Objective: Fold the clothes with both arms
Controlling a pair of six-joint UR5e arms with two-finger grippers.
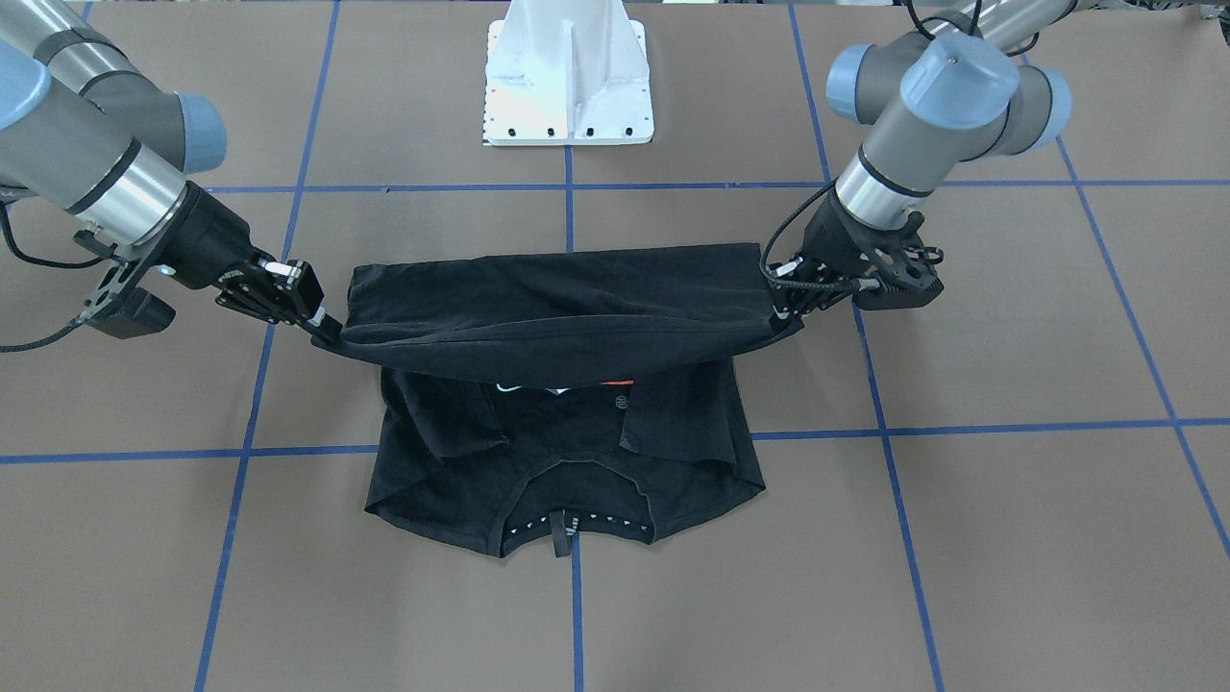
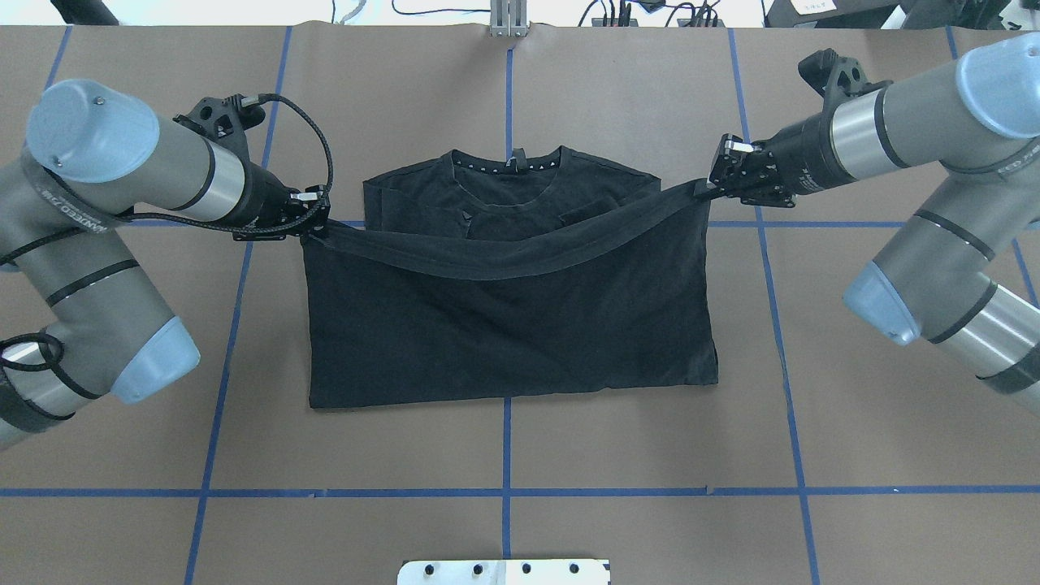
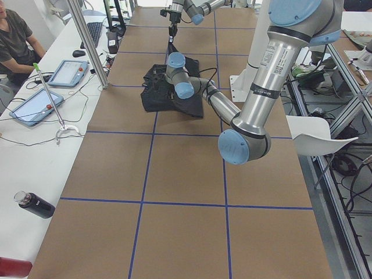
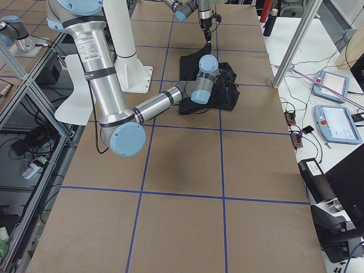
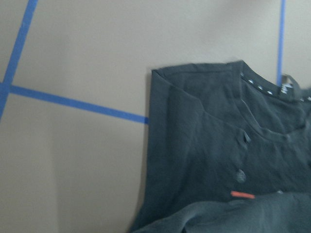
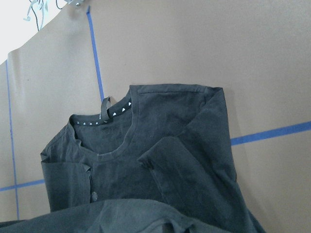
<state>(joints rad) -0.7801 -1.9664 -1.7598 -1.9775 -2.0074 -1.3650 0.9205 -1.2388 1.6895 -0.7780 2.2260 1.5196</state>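
Observation:
The black T-shirt [image 2: 504, 325] lies on the brown table, collar [image 2: 508, 166] on the far side from the robot's base, sleeves folded inward. Its lower hem is lifted and stretched as a sagging band between both grippers, above the chest. My left gripper [image 2: 313, 218] is shut on one hem corner and also shows in the front-facing view [image 1: 790, 309]. My right gripper [image 2: 708, 188] is shut on the other corner, seen in the front-facing view [image 1: 325, 327] too. A strip of the red-orange and cyan logo [image 1: 577, 387] shows under the lifted hem. Both wrist views show the collar end [image 5: 228, 145] [image 6: 160, 155].
The white pedestal base [image 1: 569, 77] stands on the robot's side of the shirt. Blue tape lines [image 2: 505, 491] grid the table. An operators' bench with tablets [image 3: 68, 72], a metal post [image 3: 87, 43] and a seated person [image 3: 14, 35] runs along the far edge.

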